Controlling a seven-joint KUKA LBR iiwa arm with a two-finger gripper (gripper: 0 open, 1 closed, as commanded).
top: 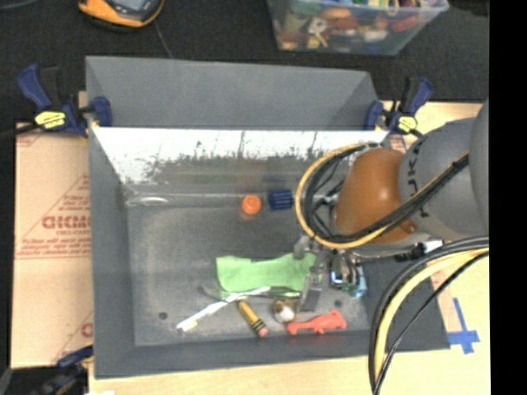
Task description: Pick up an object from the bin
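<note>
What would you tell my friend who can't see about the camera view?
The robot arm's pincer hangs at the front right of a grey bin, by the right end of a green cloth and a red toy. An orange crayon and a white stick lie nearby; an orange piece and a blue piece sit by the back wall.

**Grey arm, orange cover, looping cables**

The arm is a smooth, rounded grey shell with dark lettering on it. At its nine o'clock sits a glossy, egg-shaped orange cover. Black and pale yellow cables loop round the cover, and another black-and-yellow bundle arcs at the arm's six o'clock. At the cover's seven o'clock is the gripper, dull grey metal with a small blue part.
</note>
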